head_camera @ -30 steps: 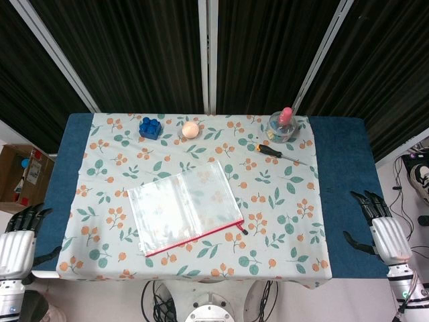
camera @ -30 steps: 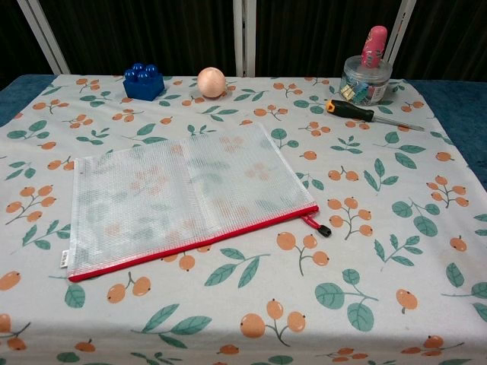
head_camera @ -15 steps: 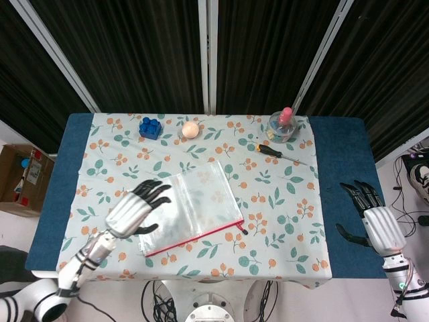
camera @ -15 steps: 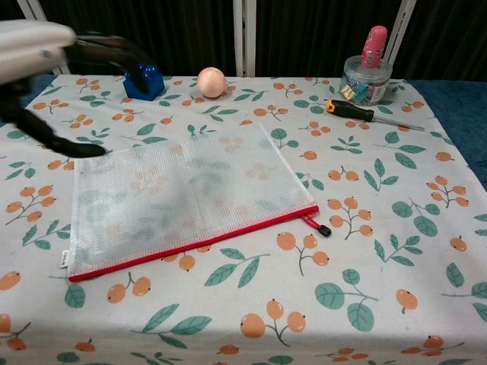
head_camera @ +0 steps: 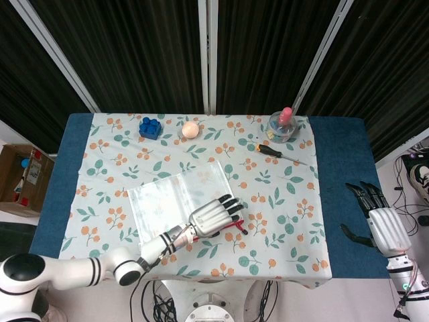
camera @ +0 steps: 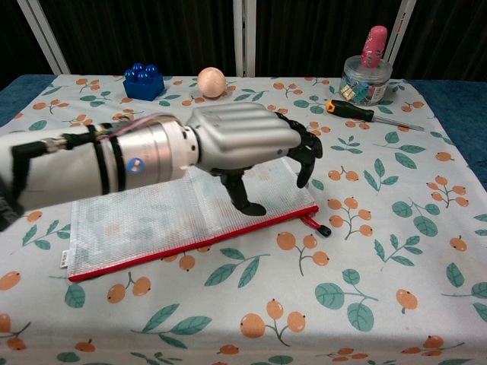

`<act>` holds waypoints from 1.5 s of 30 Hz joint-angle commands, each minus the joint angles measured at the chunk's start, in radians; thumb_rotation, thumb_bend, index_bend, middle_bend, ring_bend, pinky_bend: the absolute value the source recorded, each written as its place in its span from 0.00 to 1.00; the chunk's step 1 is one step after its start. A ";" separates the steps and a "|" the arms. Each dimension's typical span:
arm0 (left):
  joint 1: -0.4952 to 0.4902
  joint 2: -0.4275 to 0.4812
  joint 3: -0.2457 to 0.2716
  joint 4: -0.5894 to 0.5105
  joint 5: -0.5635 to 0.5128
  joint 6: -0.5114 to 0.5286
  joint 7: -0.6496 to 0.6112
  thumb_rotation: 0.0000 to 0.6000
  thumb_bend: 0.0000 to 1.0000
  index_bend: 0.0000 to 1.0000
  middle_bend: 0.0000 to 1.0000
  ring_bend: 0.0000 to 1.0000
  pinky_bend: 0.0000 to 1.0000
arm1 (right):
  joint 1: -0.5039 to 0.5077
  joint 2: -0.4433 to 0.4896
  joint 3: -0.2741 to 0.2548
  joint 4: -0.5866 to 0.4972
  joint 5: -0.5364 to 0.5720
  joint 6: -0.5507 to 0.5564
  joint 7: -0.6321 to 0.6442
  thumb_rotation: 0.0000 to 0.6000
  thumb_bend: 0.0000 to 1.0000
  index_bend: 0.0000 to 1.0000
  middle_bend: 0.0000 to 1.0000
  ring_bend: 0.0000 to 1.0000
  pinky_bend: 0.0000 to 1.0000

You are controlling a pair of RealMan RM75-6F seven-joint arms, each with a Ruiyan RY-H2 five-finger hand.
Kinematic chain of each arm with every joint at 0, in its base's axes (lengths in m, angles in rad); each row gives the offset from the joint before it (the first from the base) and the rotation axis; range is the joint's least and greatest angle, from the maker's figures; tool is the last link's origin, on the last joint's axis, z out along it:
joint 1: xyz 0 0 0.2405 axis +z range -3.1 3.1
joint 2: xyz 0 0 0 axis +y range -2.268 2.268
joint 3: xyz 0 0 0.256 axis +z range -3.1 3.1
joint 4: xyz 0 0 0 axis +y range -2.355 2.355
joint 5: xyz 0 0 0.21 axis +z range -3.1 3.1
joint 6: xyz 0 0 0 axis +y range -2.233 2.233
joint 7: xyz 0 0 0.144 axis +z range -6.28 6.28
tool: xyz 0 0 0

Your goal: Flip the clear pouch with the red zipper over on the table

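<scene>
The left hand (camera: 243, 141) is reaching over the pouch's (camera: 144, 220) zipper corner, palm down, fingers curling apart — holding nothing. The right hand (head_camera: 379, 221) is hanging off-table, fingers spread. Farther back, a clear jar (camera: 365, 80) is holding small clips.

Both the left hand (camera: 243, 141) and right hand (head_camera: 381, 225) have ribbed silver backs and black fingers (camera: 308, 152); the left forearm is white with black bands.
</scene>
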 commanded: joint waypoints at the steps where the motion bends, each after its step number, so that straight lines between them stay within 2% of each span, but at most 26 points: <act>1: -0.050 -0.074 -0.009 0.073 -0.068 -0.021 0.071 1.00 0.24 0.38 0.14 0.10 0.14 | 0.001 -0.002 0.000 0.004 0.002 -0.004 0.001 1.00 0.21 0.07 0.12 0.00 0.00; 20: -0.173 -0.249 -0.013 0.204 -0.390 -0.001 0.268 1.00 0.24 0.48 0.14 0.10 0.14 | 0.008 0.001 0.003 0.004 0.008 -0.015 -0.005 1.00 0.20 0.07 0.12 0.00 0.00; 40: -0.229 -0.279 0.029 0.260 -0.507 0.031 0.288 1.00 0.24 0.54 0.15 0.10 0.14 | 0.004 0.006 0.002 0.010 0.010 -0.009 0.011 1.00 0.20 0.07 0.12 0.00 0.00; 45: -0.232 -0.282 0.038 0.260 -0.498 0.055 0.279 1.00 0.32 0.59 0.16 0.10 0.14 | 0.004 0.006 0.002 0.012 0.009 -0.010 0.014 1.00 0.20 0.07 0.12 0.00 0.00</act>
